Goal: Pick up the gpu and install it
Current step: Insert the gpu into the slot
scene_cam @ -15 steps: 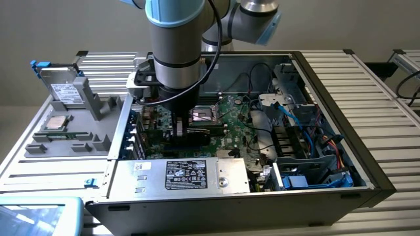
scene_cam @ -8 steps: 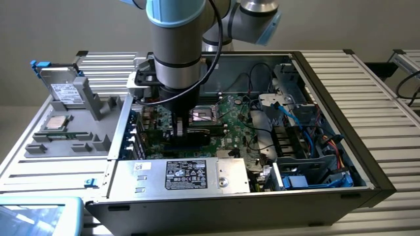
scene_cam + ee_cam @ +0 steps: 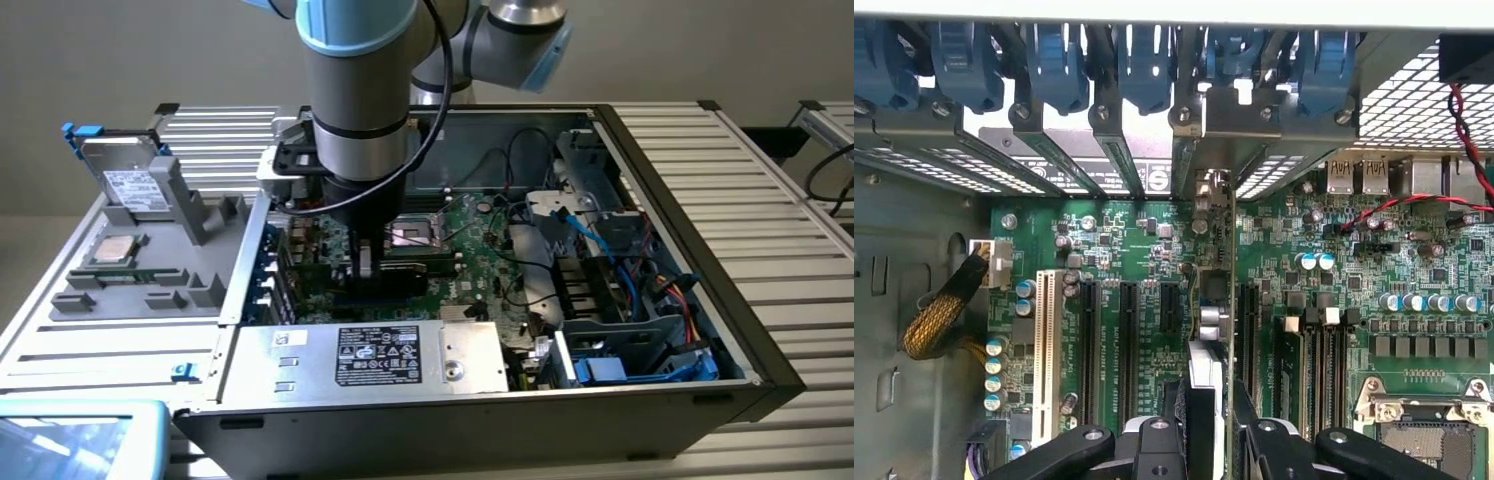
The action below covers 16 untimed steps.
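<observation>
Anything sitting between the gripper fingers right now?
Yes. In the wrist view the gpu stands edge-on between the gripper's fingers, over the motherboard slots. In the exterior view the gripper sits inside the case.

Arm (image 3: 350,90) is silver-grey tubing with light blue joint caps and a black band near the wrist – black cable loops down beside it. The hand (image 3: 1204,440) is matte black, linkage bars with round silver screws.
</observation>
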Tool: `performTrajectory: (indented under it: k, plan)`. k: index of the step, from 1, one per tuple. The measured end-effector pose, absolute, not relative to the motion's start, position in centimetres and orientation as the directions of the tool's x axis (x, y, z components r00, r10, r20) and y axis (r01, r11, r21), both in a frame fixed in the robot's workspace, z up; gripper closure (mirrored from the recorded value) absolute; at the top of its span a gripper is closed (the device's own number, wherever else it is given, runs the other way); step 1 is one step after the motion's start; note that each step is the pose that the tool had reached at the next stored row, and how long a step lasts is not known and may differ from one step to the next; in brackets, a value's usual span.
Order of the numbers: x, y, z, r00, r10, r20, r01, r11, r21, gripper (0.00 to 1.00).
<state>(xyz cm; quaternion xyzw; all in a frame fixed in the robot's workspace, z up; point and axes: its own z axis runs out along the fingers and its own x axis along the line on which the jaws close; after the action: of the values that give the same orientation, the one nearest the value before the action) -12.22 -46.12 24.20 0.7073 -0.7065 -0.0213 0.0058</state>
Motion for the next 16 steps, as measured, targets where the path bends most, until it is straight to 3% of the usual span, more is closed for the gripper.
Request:
performTrajectory:
  k: [16]
  plan:
    - [-12.41, -46.24, 24.18, 0.006, -1.000, -0.022, -0.999, -0.006, 0.038, 0.72]
